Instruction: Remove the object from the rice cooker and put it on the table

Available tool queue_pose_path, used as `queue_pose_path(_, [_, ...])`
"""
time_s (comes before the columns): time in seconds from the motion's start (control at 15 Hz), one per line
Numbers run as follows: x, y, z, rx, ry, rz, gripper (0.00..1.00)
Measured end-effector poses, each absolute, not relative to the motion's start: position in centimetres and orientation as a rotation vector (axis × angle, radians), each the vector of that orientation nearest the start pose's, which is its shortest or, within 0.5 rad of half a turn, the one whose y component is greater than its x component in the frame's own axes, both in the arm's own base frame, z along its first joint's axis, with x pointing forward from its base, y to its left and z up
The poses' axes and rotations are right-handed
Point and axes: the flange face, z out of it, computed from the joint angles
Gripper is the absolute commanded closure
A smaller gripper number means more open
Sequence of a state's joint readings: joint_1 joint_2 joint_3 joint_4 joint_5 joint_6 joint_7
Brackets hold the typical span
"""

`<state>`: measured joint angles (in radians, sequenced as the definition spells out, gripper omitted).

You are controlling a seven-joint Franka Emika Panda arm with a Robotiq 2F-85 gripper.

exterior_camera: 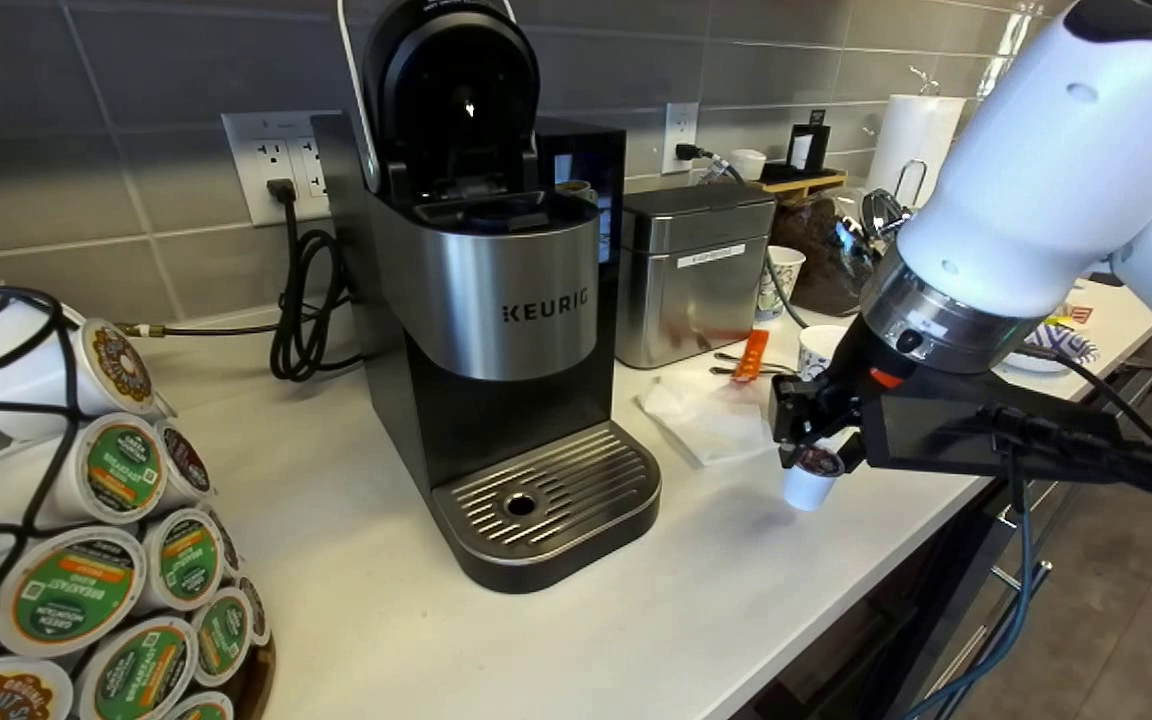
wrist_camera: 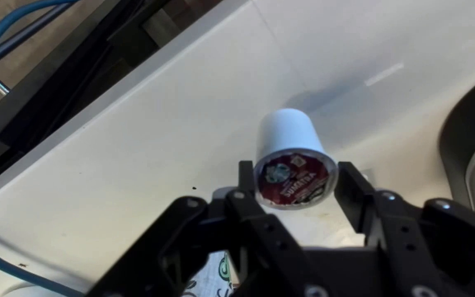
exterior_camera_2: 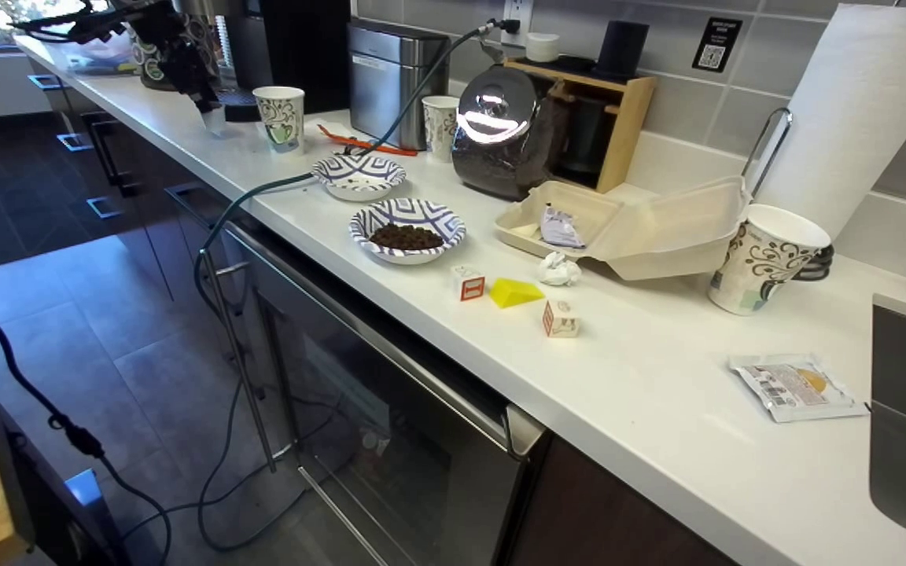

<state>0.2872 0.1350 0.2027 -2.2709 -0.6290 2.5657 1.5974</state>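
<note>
White countertop below, the gripper clasps a pod, apparently aloft.

Long white countertop runs through both my exterior views. On it at left, pod rack; right of that, coffee maker; next, steel box, white napkin nearer front edge. Farther right I count two patterned bowls, then open takeout container; near front edge, yellow block between two small cubes. Silver packet right of those.
</note>
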Motion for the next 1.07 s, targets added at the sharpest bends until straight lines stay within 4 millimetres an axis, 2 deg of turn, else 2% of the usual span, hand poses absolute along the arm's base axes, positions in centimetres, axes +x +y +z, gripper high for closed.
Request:
queue_pose_path(0.27, [47.6,26.7,30.8,-2.951,0.969,-0.738,0.73])
queue_pose_path(0.53, [47.6,27.2,29.6,-2.956,0.965,-0.771,0.73])
queue_pose_path(0.6, [47.6,27.3,29.2,-2.959,0.965,-0.771,0.23])
queue_pose_path(0.73, [47.7,27.4,28.7,-2.964,0.968,-0.766,0.16])
queue_pose_path(0.87, [47.7,27.4,28.4,-2.961,0.978,-0.762,0.01])
queue_pose_path(1.07, [47.8,27.5,28.8,-2.953,0.990,-0.741,0.00])
